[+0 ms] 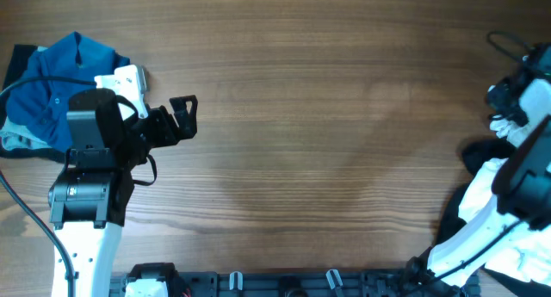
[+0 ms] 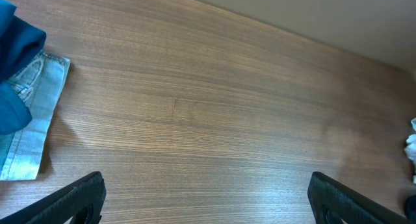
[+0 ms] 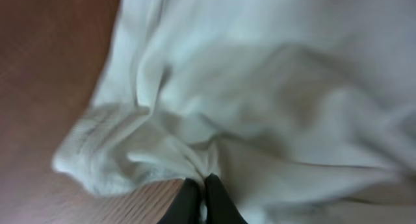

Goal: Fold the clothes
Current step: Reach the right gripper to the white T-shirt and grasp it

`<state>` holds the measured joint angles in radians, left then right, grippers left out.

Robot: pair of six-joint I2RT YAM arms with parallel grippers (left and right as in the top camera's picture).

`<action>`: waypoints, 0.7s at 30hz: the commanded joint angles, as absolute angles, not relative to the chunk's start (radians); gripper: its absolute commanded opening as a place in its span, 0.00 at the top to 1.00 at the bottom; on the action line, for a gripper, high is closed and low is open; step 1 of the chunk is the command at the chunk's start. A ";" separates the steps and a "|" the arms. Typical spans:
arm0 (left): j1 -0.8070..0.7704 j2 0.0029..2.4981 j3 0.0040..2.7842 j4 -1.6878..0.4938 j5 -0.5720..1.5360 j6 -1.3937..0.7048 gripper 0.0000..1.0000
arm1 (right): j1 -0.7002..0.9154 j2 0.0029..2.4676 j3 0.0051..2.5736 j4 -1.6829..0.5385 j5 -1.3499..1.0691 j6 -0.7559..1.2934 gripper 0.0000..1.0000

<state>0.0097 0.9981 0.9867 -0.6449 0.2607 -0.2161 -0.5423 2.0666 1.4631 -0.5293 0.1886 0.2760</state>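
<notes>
A pile of blue clothes (image 1: 52, 95) lies at the table's far left; in the left wrist view it shows as a blue garment (image 2: 16, 68) over a pale denim piece (image 2: 32, 126). My left gripper (image 1: 183, 114) is open and empty over bare wood just right of that pile, its fingertips apart in the left wrist view (image 2: 208, 201). A white garment (image 3: 273, 87) fills the right wrist view. My right gripper (image 3: 198, 198) is shut on a fold of it. The white garment also shows at the table's right edge (image 1: 486, 194), under the right arm.
A dark garment (image 1: 476, 153) and more white cloth (image 1: 504, 125) lie at the far right edge, with black cables (image 1: 508, 43) above. The wooden table (image 1: 327, 142) stretches between the two piles. A black rail (image 1: 284, 284) runs along the front edge.
</notes>
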 commanded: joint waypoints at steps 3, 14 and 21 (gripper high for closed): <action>0.017 1.004 1.008 -0.645 0.281 -0.225 0.00 | -0.576 1.764 1.532 -0.458 0.001 0.295 0.96; 0.017 1.004 1.008 -0.645 0.280 -0.225 0.00 | -0.363 1.426 1.532 -0.327 -0.540 0.231 0.96; 0.017 0.994 1.008 -0.648 0.281 -0.225 0.00 | 0.168 1.345 1.531 -0.379 -0.547 0.208 0.96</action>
<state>0.0097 0.9981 0.9867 -0.6487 0.2611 -0.2161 -0.0689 1.3777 1.5192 -0.3599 -0.4480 0.2344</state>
